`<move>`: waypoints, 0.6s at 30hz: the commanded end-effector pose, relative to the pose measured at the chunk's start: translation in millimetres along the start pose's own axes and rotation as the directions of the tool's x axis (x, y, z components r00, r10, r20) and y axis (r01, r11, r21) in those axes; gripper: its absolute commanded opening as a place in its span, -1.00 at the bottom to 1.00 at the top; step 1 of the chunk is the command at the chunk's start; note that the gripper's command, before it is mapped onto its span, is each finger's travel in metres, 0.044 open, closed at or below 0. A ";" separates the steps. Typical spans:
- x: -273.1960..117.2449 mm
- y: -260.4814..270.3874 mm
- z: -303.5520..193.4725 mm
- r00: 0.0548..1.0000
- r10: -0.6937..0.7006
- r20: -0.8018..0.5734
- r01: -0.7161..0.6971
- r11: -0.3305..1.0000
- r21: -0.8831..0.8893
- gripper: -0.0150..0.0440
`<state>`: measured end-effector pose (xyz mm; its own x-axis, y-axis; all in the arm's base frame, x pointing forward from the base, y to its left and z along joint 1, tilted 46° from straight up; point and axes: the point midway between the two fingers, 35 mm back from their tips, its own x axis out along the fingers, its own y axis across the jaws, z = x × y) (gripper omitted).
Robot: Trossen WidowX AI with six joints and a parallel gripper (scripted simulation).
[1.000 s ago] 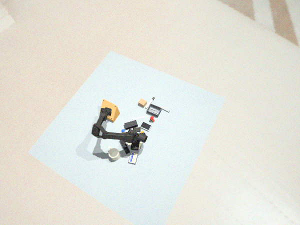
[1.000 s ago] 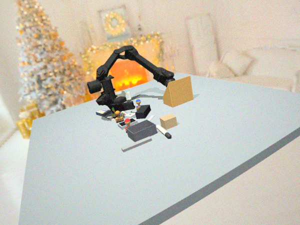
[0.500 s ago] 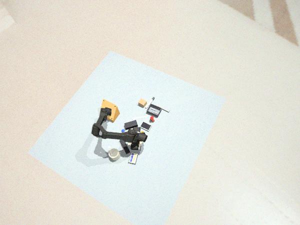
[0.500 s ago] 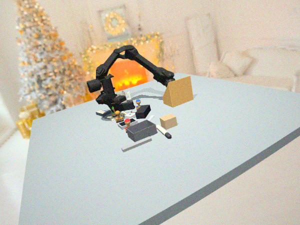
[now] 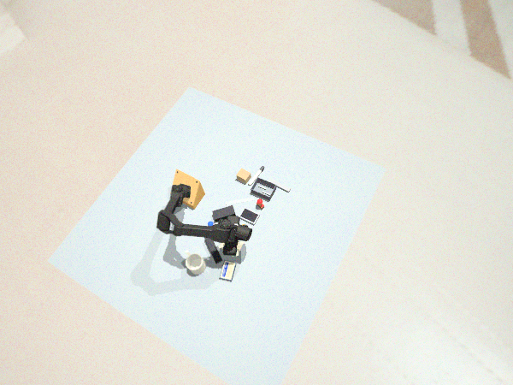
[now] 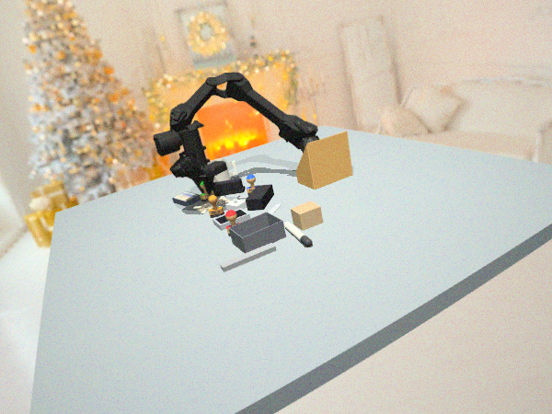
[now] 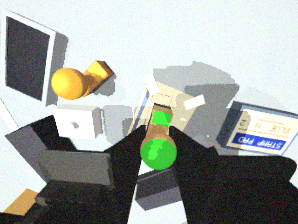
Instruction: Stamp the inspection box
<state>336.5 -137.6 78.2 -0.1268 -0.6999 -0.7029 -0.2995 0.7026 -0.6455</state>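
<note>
One arm point(image 5: 194, 231) point(image 6: 264, 108), elbow raised, wrist bent down | jaws point(image 5: 231, 252) point(image 6: 204, 189) gripping green-knobbed stamp point(image 6: 202, 187) point(image 7: 158, 152) over card point(image 6: 198, 208) point(image 7: 181, 102)

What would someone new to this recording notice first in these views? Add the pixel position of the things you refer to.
Probably the black arm point(image 5: 192, 231) point(image 6: 264, 108), arching over the pale table from the wooden wedge block point(image 5: 198, 194) point(image 6: 328, 161) to the cluster of small items. In the wrist view, the bright green knob of the stamp point(image 7: 158, 151) held in the tool point(image 7: 157, 129) stands out above the cream card point(image 7: 182, 100). The exterior view also draws the eye to the glowing fireplace point(image 6: 232, 133) behind the arm and the lit Christmas tree point(image 6: 78, 101) at the left.
</note>
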 end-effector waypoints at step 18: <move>-35.4 -0.3 1.0 1.000 0.000 0.008 0.000 1.000 0.005 -0.49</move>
<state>339.8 -117.5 98.7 -0.1268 -0.7018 -0.7010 -0.2999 0.7008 -0.6473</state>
